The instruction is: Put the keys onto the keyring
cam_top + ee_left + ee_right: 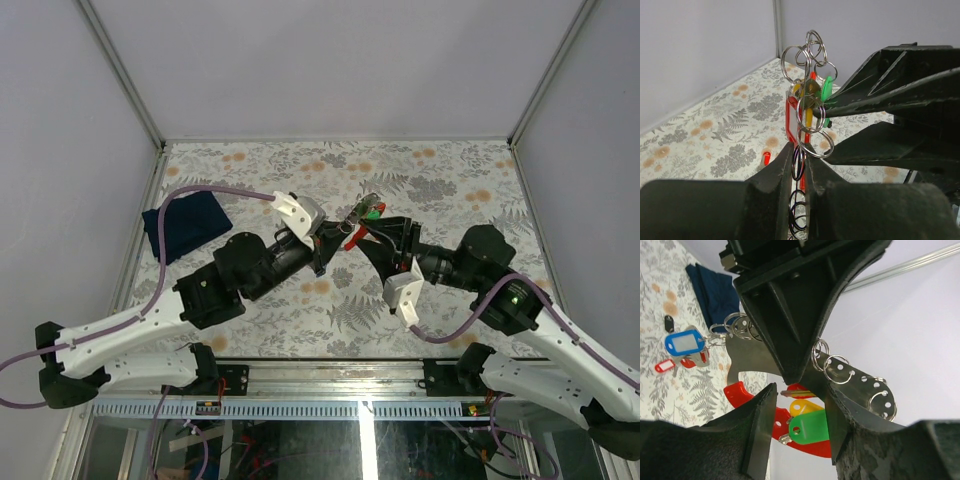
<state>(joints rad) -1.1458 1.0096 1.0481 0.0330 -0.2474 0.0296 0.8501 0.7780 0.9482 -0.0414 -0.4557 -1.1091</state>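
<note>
The left fingers (pixel 777 177) are pressed nearly together, pinching the keyring (pixel 747 357) by its flat grey fob and holding it up above the tabletop (pixel 420 180), near the middle. Several thin wire rings (pixel 810 112) stand in a cluster above the pinch, and the red strap (pixel 740 392) curves below the fob.

The right fingers (pixel 757 425) stand wide apart and hold nothing. They meet the left ones tip to tip from the opposite side. Between them hang a green-tagged key (pixel 810 427) and a yellow-tagged key (pixel 802 406), both at the keyring's rings. Whether either is threaded on cannot be told. From the left wrist view, the tip of one right finger sits just beside the green tag.

Lower down are more keys: one with a blue tag (pixel 685 342), one with a red tag (pixel 662 366) and one with a black tag (pixel 669 322). A folded dark blue cloth (pixel 185 228) lies at the left edge, well apart from the keyring.
</note>
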